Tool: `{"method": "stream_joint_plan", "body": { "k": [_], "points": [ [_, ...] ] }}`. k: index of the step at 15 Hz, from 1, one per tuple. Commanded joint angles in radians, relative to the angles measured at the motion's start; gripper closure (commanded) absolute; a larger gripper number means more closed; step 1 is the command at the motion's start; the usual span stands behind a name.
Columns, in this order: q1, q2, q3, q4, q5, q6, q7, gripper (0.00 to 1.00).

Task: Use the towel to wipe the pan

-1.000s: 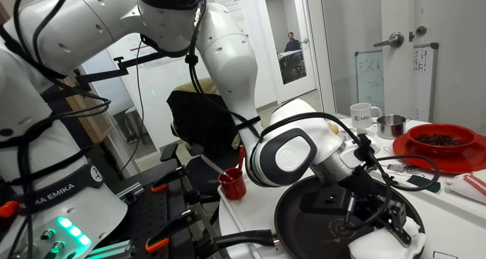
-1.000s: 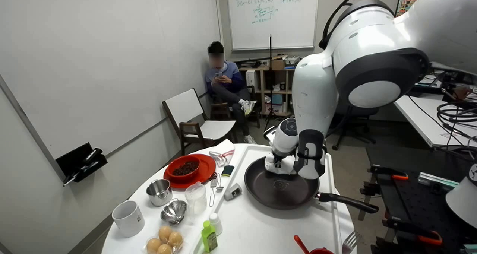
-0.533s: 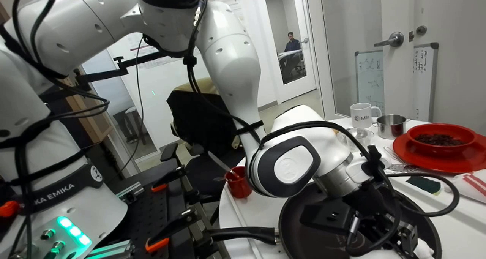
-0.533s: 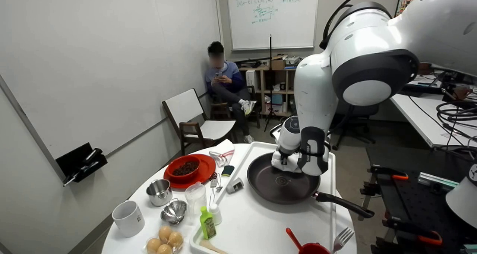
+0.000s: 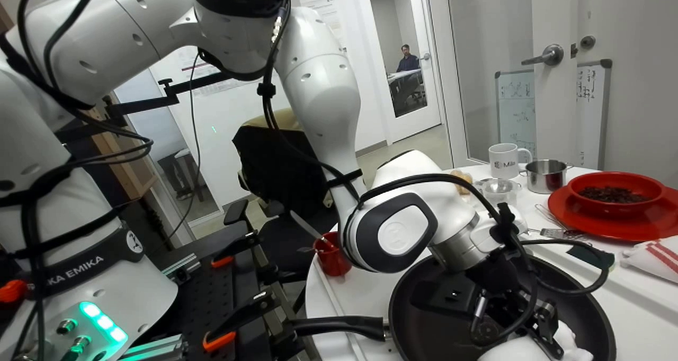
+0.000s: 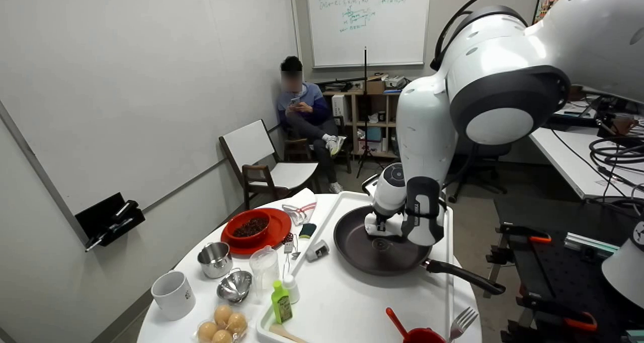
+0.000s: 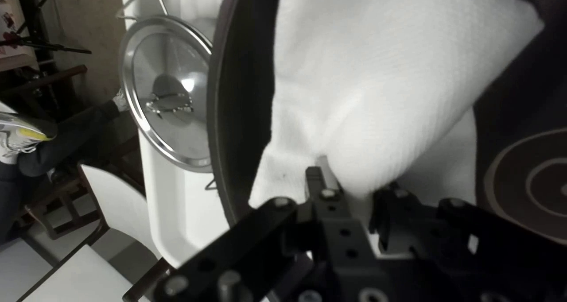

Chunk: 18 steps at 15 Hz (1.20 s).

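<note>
Pincer: clamped on gathered fold of white towel | towel inside frying pan, toward 12 o'clock in an exterior view, handle at 4 | handling, judged: light, soft, limp; grip thick bunched folds, leave loose cloth beneath

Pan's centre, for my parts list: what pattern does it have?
Pale concentric rings on the dark pan, clearest in the wrist view.

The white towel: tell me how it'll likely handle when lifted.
The towel will probably hang limp, since it creases and bunches between the fingers. It's likely light: its edges look thin. Its loose part may trail across the pan, as it spreads well beyond the grip.
</note>
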Motion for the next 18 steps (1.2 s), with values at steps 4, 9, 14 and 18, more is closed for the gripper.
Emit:
{"method": "stream_joint_plan", "body": {
  "k": [4,9,14,18],
  "points": [
    [0.043,-0.003,0.001,-0.001,0.045,0.047,0.013,0.92],
    [0.089,0.014,-0.01,0.057,0.086,0.026,0.021,0.92],
    [0.131,0.031,-0.009,0.057,0.107,0.03,0.021,0.92],
    [0.16,0.041,-0.004,0.051,0.109,0.03,0.019,0.92]
  ]
}}
